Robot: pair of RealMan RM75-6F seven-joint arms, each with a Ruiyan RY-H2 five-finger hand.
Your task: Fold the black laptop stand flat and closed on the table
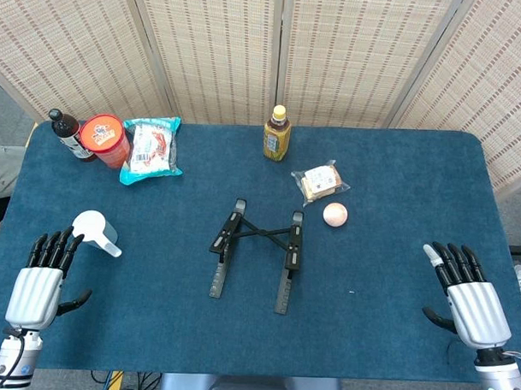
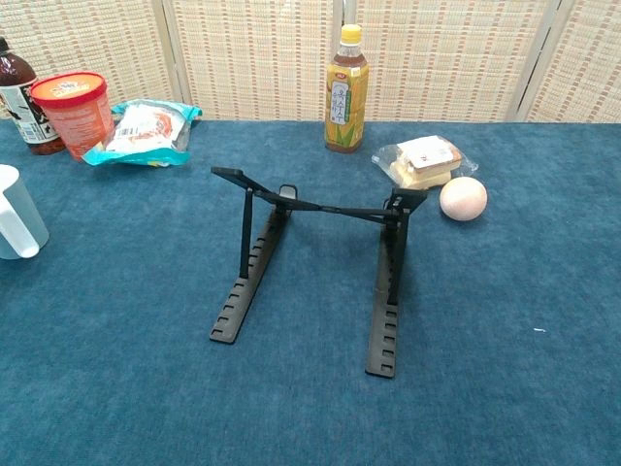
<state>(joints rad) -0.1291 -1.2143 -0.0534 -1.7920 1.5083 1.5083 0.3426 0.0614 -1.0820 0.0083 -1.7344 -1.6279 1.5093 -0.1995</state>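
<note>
Covering the whole scene is a blue table (image 1: 395, 277), and at its middle the black laptop stand (image 1: 257, 250) sits unfolded, its two slotted rails apart and its support arms raised. The left hand (image 1: 42, 277) and the right hand (image 1: 467, 292) hover at the near corners, well apart from the stand, fingers extended and holding nothing. Behind the stand is a tea bottle (image 1: 277, 133), and to the stand's right a pale ball (image 1: 335, 215).
</note>
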